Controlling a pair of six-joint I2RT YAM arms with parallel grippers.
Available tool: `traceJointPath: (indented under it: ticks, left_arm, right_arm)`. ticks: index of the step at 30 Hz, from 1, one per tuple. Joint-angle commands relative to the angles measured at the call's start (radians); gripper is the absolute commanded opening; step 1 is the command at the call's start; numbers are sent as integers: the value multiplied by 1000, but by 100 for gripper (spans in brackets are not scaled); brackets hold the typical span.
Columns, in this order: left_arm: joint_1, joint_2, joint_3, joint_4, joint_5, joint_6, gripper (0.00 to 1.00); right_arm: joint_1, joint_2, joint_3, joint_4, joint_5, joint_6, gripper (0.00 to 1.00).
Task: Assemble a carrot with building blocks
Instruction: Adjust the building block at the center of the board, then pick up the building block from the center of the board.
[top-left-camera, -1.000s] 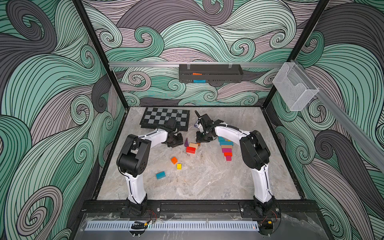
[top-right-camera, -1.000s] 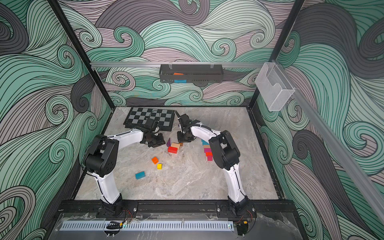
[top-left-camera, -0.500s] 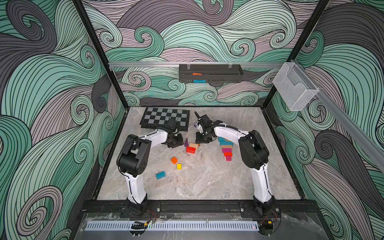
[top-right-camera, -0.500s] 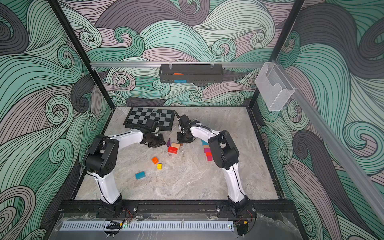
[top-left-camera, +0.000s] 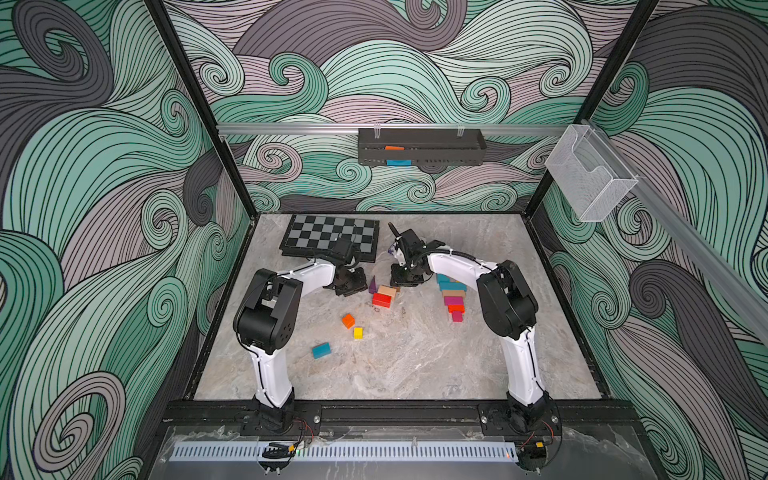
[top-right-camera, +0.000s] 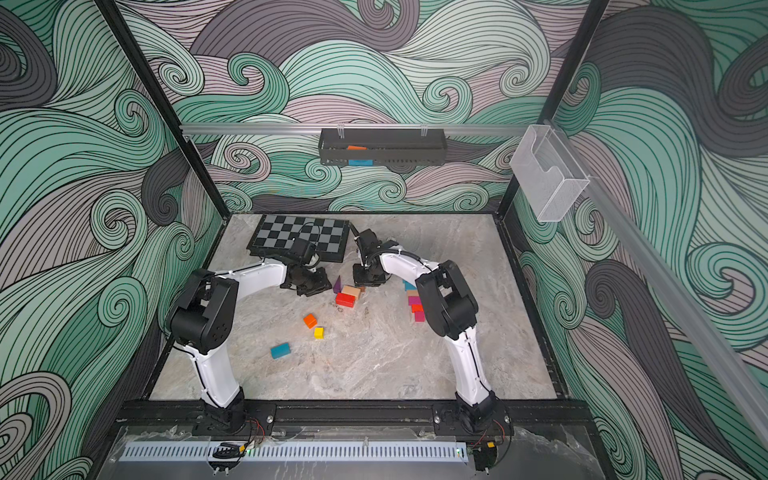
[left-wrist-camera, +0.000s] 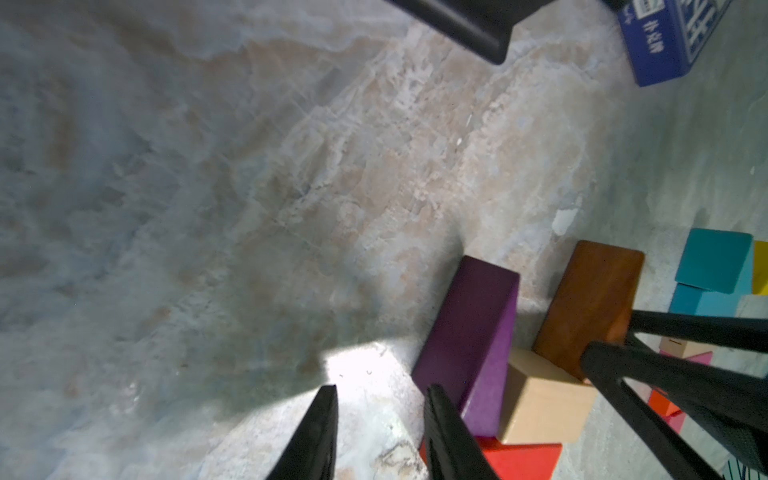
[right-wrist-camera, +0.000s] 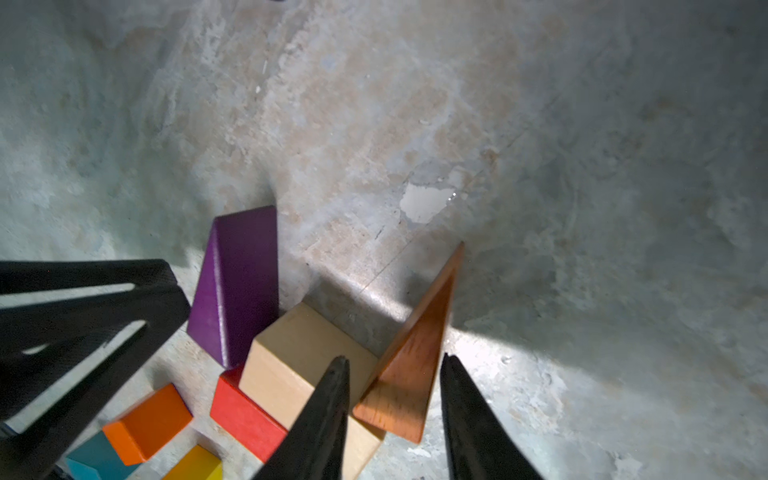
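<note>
Squarely between right end effector (right-wrist-camera: 394, 360) fingers — brown wedge (right-wrist-camera: 415, 378).

Swirl-patterned teal walls (top-left-camera: 83, 166), marbled floor (top-left-camera: 415, 365), black shelf (top-left-camera: 440, 153), perhaps clear plastic bin (top-left-camera: 582, 183).

The left arm (top-left-camera: 272, 376) and right arm (top-left-camera: 519, 365) are white tubes with big black round joints (top-left-camera: 266, 320). Black cables (top-left-camera: 461, 254) run along them. Their fingers (left-wrist-camera: 316, 436) are black and pointy.

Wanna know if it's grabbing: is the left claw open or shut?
Open. The left claw has its fingers apart, only bare table between them.
</note>
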Motion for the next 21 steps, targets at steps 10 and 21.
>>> traceJointPath:
  ticks: [10, 21]
  left_arm:
    - [11, -166, -43, -36, -66, 18, 48]
    - [84, -555, -162, -189, -107, 24, 53]
  right_arm:
    - [18, -72, 69, -20, 84, -38, 63]
    - [135, 50, 239, -125, 147, -212, 72]
